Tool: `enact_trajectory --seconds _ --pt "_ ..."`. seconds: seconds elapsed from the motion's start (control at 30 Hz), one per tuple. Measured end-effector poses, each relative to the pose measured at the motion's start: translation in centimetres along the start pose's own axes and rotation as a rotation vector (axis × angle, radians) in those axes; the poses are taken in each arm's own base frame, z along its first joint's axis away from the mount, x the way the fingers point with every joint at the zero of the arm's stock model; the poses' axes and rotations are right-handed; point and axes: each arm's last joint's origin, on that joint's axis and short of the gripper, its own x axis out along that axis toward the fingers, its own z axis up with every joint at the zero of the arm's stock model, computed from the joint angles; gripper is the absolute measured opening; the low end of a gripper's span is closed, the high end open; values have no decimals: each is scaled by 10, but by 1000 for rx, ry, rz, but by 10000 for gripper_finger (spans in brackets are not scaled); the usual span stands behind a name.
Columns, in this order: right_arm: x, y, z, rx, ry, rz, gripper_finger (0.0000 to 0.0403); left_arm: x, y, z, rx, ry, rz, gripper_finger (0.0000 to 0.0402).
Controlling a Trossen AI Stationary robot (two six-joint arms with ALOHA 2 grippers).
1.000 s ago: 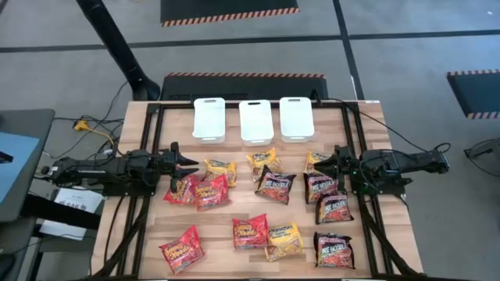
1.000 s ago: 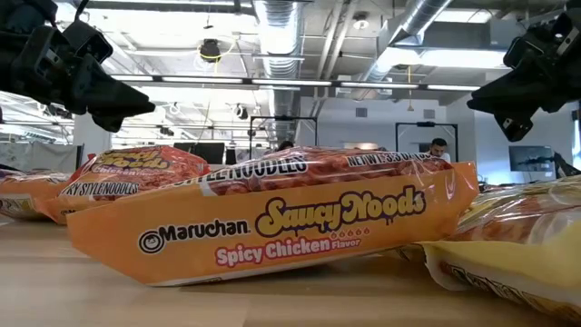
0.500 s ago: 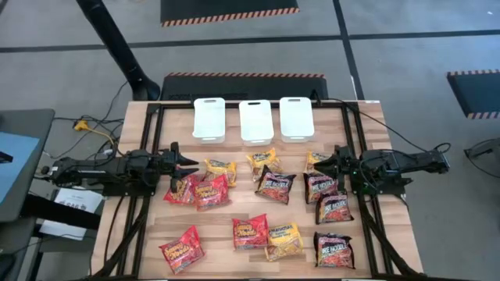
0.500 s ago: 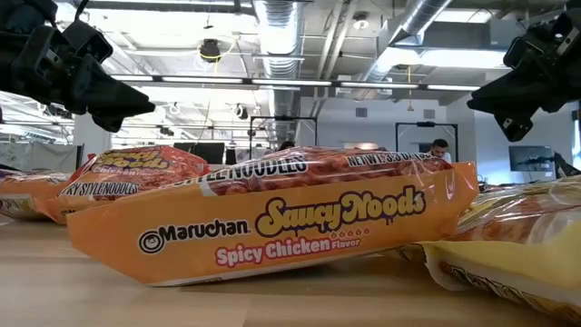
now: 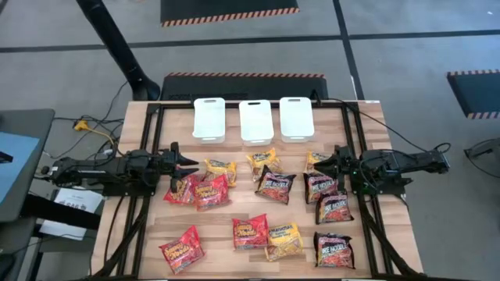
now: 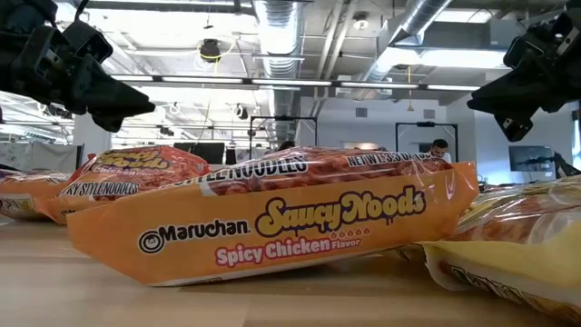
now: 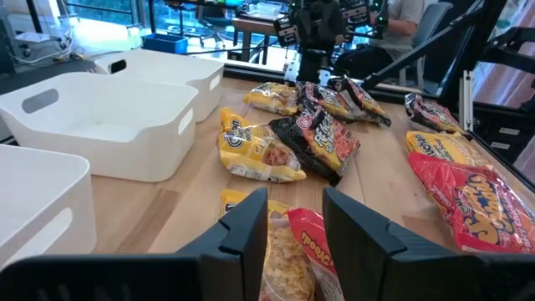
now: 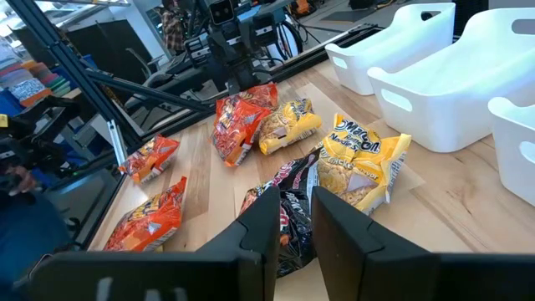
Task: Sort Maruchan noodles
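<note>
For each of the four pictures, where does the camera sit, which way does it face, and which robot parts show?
High view: above the table, looking straight down; both arms, left end effector, right end effector, three white trays.
Low view: at table-top height, looking level across an orange packet; both end effectors hang above.
Left wrist view: behind the left arm's own open fingers, facing across the packets to the other arm.
Right wrist view: the mirror case, fingers open.
The wrist views share the trays.
</note>
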Motion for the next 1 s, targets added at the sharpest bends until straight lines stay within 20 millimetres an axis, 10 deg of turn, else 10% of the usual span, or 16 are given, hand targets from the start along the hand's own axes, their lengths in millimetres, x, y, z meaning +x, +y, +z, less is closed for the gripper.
enact_trajectory --seconds 1.0 --pt "0 0 0 0 0 0 98 0 4 2 -532 -74 127 128"
